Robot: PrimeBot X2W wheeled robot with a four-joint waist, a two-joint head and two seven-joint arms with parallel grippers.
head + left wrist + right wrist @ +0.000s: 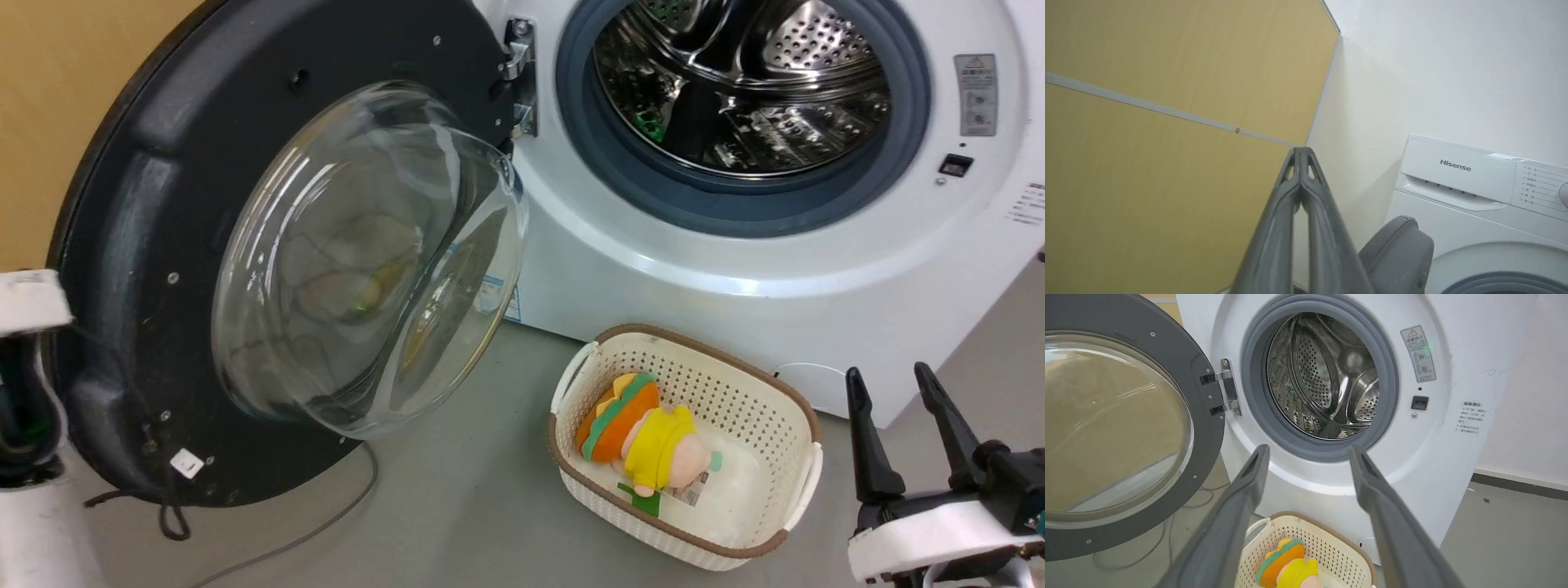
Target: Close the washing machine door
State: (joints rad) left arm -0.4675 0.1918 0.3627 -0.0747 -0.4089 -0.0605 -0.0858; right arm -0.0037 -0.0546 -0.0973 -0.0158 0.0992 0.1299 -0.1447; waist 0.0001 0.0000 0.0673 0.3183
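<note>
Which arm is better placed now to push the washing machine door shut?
Probably the left. The left tool, shut, sits close by the rim of the washing machine door. The right tool, open, hangs beyond the basket, far from the door.

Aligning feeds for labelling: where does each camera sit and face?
Head view: from the head, down at the open washing machine door, drum, basket; right end effector lower right.
Left wrist view: up along the shut left end effector at a yellow wall.
Right wrist view: faces the drum between open fingers.
Shared by head and right wrist: door, drum, basket.
</note>
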